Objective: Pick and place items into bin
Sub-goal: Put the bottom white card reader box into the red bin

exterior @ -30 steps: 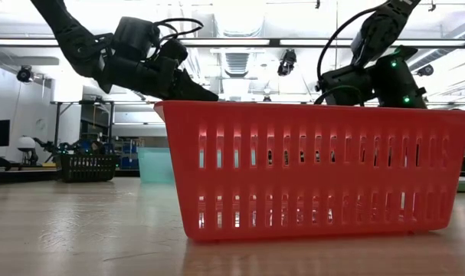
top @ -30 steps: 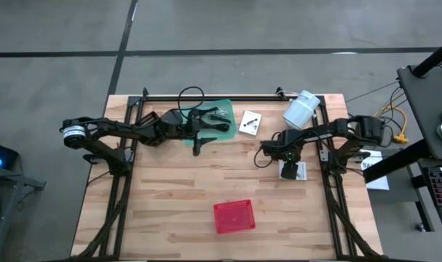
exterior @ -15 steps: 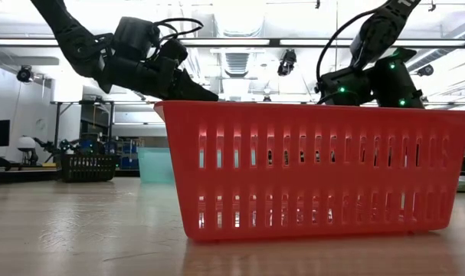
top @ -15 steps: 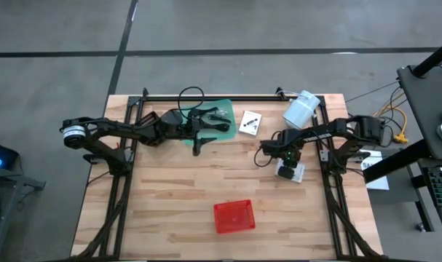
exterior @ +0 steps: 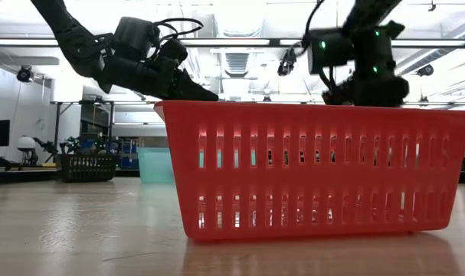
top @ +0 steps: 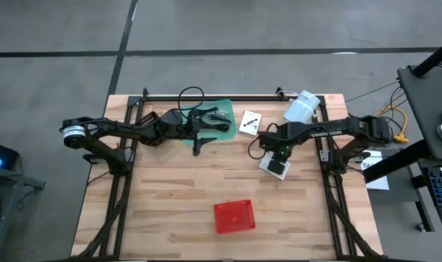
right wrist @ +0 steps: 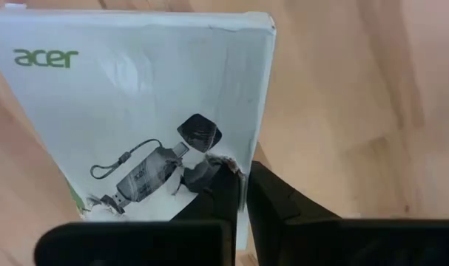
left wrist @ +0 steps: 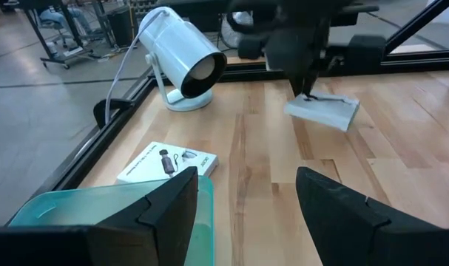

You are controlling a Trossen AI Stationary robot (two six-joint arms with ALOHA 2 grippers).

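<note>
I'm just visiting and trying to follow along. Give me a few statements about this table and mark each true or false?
1. The right gripper is shut on a white box printed with a small gadget. True.
2. That white box already lies inside the red bin. False: seen from above, it is away from the bin, under the right arm's gripper.
3. The left gripper is open, above a teal tray. True.
4. A second white box lies on the wood beside the teal tray. True.
5. The white lamp is in the left gripper's grasp. False: it stands at the table's far edge, untouched.
</note>
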